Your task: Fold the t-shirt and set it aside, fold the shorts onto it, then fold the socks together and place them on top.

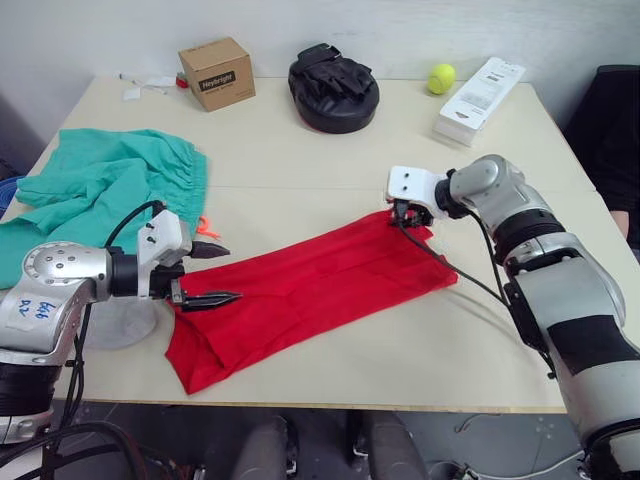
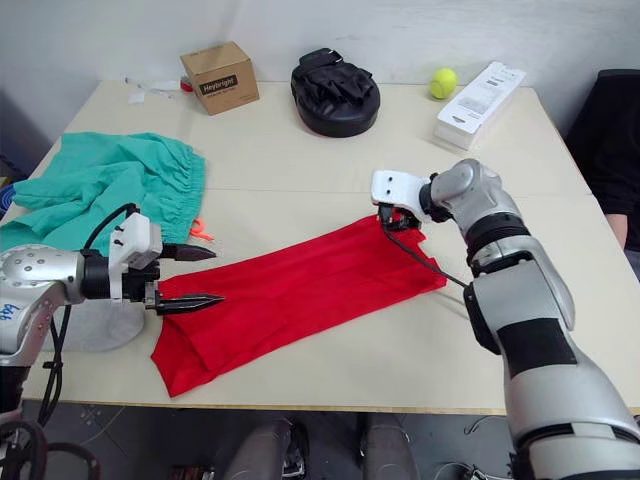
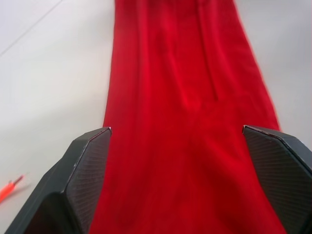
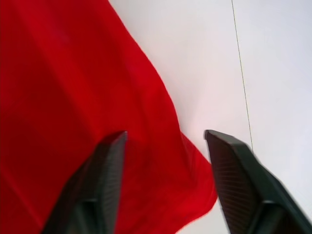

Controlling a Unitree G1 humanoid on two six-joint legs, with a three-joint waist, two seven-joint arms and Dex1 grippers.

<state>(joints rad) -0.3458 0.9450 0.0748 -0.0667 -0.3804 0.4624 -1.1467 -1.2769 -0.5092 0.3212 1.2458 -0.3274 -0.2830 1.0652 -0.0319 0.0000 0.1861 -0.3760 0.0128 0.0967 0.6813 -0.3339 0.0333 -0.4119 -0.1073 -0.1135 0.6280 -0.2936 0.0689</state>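
The red t-shirt [image 1: 310,290] lies folded into a long strip, slanting across the table from front left to mid right. My left gripper [image 1: 215,274] is open at the strip's near-left end, with its fingers spread across the cloth's width [image 3: 185,73]. My right gripper [image 1: 405,215] is open over the far-right corner, and the red corner [image 4: 63,97] lies between its fingers. The teal-green shorts [image 1: 110,185] sit crumpled at the table's left, their orange drawstring [image 1: 207,228] poking out. Under my left forearm lies a light grey soft patch [image 2: 90,325], likely the socks.
Along the far edge stand a cardboard box [image 1: 216,73], a black padded mitt [image 1: 333,88], a tennis ball [image 1: 441,78] and a white box [image 1: 479,100]. A person in black [image 1: 610,130] is at the right edge. The table's front [image 1: 400,380] right is bare.
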